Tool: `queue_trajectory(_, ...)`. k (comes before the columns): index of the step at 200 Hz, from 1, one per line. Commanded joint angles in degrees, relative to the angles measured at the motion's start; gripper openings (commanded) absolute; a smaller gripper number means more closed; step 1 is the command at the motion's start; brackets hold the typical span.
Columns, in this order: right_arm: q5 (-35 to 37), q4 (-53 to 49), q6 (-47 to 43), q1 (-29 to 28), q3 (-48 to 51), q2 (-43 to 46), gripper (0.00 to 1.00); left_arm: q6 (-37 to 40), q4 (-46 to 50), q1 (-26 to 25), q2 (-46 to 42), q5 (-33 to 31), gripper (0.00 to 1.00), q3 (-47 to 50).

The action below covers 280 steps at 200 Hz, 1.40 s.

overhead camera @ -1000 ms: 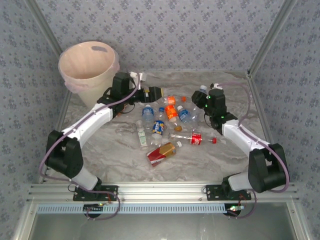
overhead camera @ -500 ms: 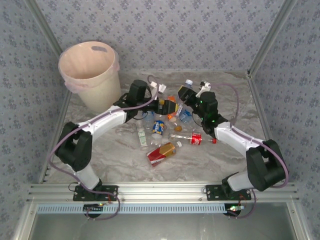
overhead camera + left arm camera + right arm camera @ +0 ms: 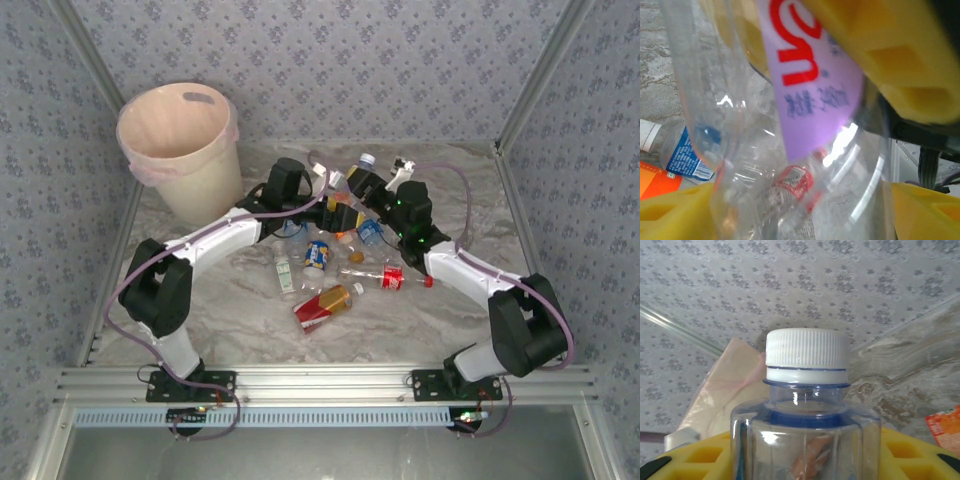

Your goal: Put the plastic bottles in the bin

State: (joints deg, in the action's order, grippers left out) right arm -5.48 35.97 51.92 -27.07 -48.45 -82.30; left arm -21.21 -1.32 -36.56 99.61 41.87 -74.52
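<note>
Gripping a white-capped clear bottle [image 3: 802,432], the right gripper [image 3: 365,185] hangs above the bottle pile [image 3: 322,257].
Left gripper [image 3: 335,206] straddles a purple-labelled bottle [image 3: 810,90]; whether it clamps it is unclear.

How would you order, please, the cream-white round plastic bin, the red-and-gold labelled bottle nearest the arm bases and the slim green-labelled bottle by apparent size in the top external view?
1. cream-white round plastic bin, clearly largest
2. red-and-gold labelled bottle
3. slim green-labelled bottle, smallest

lilac label [image 3: 810,95] on clear bottle [image 3: 740,125]: big red letters, cut off, look like "UC" | blue print below: small Chinese-looking characters, unreadable | other labels too blurred
</note>
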Motion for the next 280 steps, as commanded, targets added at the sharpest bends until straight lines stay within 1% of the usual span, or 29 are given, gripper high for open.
queue_trajectory(1,-2.0,2.8,0.7,-0.7,-2.1,-0.7,0.52,1.4,0.4,-0.4,0.8,2.0,0.75,-2.4)
queue_trajectory(36,-4.6,2.8,0.3,-0.8,-2.3,-0.6,0.55,1.5,0.3,-0.4,0.8,2.4,0.60,-2.4)
queue_trajectory(52,-5.8,2.2,-0.8,-0.7,-2.4,-0.4,0.60,1.5,-0.3,-0.4,0.3,2.1,0.54,-2.0)
queue_trajectory(57,-6.0,1.8,-1.2,-0.7,-2.4,-0.3,0.64,1.6,-0.3,-0.4,0.2,2.0,0.53,-1.9)
queue_trajectory(65,-6.3,1.1,-2.2,-0.7,-2.6,0.0,0.70,1.7,-0.2,-0.4,0.1,1.3,0.52,-1.8)
queue_trajectory(73,-6.8,0.1,-3.3,-0.6,-2.8,0.3,0.73,1.9,0.1,-0.4,0.0,0.4,0.51,-1.7)
queue_trajectory(117,-7.1,-7.8,-10.1,-0.1,-3.5,4.3,0.85,2.2,0.6,0.2,-0.6,-3.1,0.50,-1.1)
queue_trajectory(133,-8.6,-10.5,-12.5,0.7,-3.6,6.1,0.91,2.0,0.6,0.5,-0.9,-4.4,0.50,-0.9)
queue_trajectory(135,-8.8,-10.8,-12.9,0.8,-3.6,6.4,0.93,1.9,0.6,0.7,-0.9,-4.6,0.50,-0.8)
queue_trajectory(137,-9.0,-11.3,-13.3,0.9,-3.7,6.5,0.98,1.9,0.6,0.7,-0.9,-4.6,0.50,-0.8)
queue_trajectory(140,-9.3,-12.2,-13.8,1.0,-3.8,6.8,1.00,1.8,0.5,0.8,-1.0,-4.8,0.50,-0.7)
queue_trajectory(155,-10.0,-16.4,-15.4,1.2,-4.4,8.3,1.00,1.4,0.4,1.2,-1.2,-5.9,0.50,-0.5)
queue_trajectory(159,-10.1,-17.1,-17.6,1.2,-4.5,8.7,1.00,1.3,0.3,1.3,-1.3,-6.0,0.50,-0.3)
queue_trajectory(180,-11.2,-20.3,-20.9,1.6,-4.5,10.9,1.00,1.1,0.3,1.9,-1.7,-7.3,0.50,0.0)
queue_trajectory(219,-16.0,-20.1,-23.3,3.4,-3.2,13.6,1.00,0.6,0.1,3.2,-2.8,-9.0,0.50,0.5)
queue_trajectory(243,-17.1,-17.6,-23.3,4.7,-1.5,14.4,1.00,0.6,0.7,4.2,-4.0,-10.6,0.50,0.9)
queue_trajectory(260,-16.0,-14.0,-23.0,5.5,0.9,14.5,1.00,0.5,1.6,5.0,-5.0,-12.5,0.49,0.8)
queue_trajectory(280,-11.1,-13.2,-23.2,6.0,3.1,14.1,1.00,0.7,3.1,6.1,-6.4,-15.2,0.49,0.7)
